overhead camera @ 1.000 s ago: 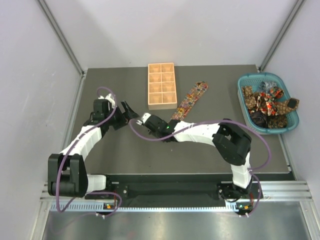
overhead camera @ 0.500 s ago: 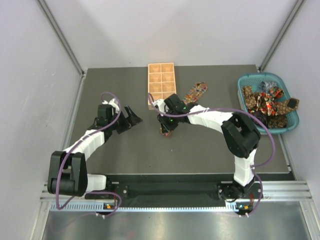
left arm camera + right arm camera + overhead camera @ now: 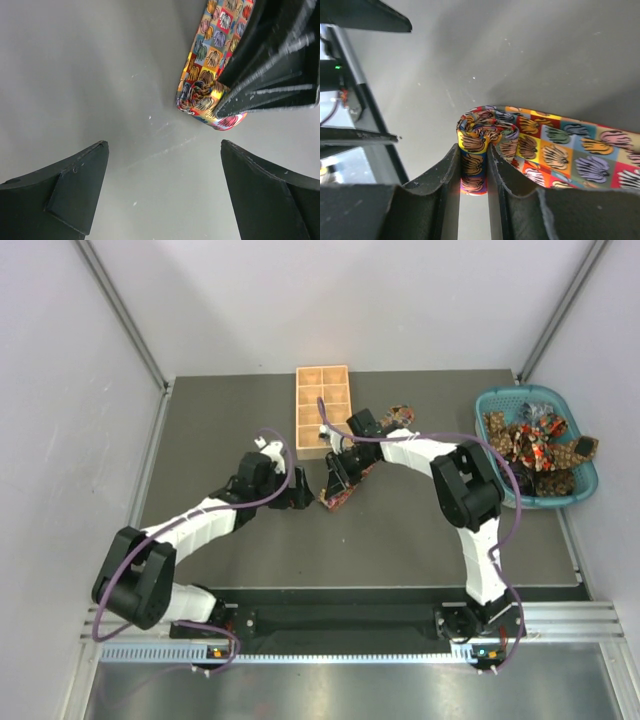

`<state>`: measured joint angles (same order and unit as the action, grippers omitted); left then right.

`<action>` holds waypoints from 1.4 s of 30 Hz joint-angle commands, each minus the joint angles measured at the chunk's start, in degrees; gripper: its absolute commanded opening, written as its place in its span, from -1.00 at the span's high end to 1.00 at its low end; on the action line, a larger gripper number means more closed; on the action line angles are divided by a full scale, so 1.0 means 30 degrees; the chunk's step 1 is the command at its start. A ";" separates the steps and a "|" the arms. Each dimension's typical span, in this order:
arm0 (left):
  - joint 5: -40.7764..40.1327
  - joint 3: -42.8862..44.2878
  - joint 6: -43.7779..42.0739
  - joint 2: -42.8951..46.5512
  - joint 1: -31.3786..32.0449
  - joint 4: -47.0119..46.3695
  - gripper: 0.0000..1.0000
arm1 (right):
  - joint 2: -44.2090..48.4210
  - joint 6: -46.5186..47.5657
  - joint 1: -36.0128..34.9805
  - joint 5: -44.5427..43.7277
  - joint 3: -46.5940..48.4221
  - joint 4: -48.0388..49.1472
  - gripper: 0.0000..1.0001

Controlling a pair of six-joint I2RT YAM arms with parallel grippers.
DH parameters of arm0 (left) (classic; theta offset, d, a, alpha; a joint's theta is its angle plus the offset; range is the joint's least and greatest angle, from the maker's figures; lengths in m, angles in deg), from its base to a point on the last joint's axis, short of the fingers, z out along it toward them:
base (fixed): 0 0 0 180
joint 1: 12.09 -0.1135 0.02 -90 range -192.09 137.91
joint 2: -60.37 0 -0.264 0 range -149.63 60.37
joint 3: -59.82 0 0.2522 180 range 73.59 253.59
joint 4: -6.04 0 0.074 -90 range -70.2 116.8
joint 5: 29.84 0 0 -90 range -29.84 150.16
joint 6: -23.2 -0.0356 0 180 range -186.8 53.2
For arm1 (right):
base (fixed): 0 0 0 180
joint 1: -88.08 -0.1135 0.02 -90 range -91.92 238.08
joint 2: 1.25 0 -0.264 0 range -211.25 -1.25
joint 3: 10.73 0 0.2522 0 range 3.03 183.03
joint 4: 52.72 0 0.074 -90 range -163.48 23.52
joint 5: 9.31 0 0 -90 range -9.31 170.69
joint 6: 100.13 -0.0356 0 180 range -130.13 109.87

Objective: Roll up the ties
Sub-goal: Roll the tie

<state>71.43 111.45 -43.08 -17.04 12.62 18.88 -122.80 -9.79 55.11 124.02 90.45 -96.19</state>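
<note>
One of the ties (image 3: 385, 435), printed in bright colored squares, lies diagonally on the dark table to the right of the tray. Its near end is curled into a small roll (image 3: 480, 127). My right gripper (image 3: 338, 478) is shut on that roll, which stands pinched between the two fingers (image 3: 474, 150). The rest of the tie (image 3: 570, 155) trails off to the right. My left gripper (image 3: 298, 490) sits just left of the roll, open with only bare table between its tips (image 3: 164, 147). In the left wrist view the roll (image 3: 202, 90) lies ahead to the right. More ties (image 3: 535, 445) fill the basket.
The tan wooden tray (image 3: 323, 410) with eight compartments stands at the back middle, close behind the right wrist. A teal basket (image 3: 497, 475) sits at the right edge of the table. Purple cables loop over both arms.
My right gripper has turned almost in place near the tray, with the tie's near end now curled in its fingers. My left gripper has slid right, close to the roll.
</note>
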 commanded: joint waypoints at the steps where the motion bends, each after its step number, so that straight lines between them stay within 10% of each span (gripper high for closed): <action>1: -0.1528 0.1174 -0.1696 -0.0534 0.0698 -0.1185 -0.94 | -0.1023 0.0619 0.0647 0.1260 0.0976 -0.0758 0.74; 14: -0.4283 0.4163 -0.4535 -0.3842 0.3655 -0.0305 -0.93 | -0.1873 0.1089 0.1029 -0.1113 0.1388 -0.0790 0.78; 42: -0.0034 0.5102 -0.7733 -0.7273 0.4507 -0.2474 -0.75 | -0.0761 0.0502 0.0824 -0.4746 -0.0017 0.0881 0.77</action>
<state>68.50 124.44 -64.98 -38.35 25.47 12.93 -125.01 -10.82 57.69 119.56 92.61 -97.42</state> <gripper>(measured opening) 0.882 0.206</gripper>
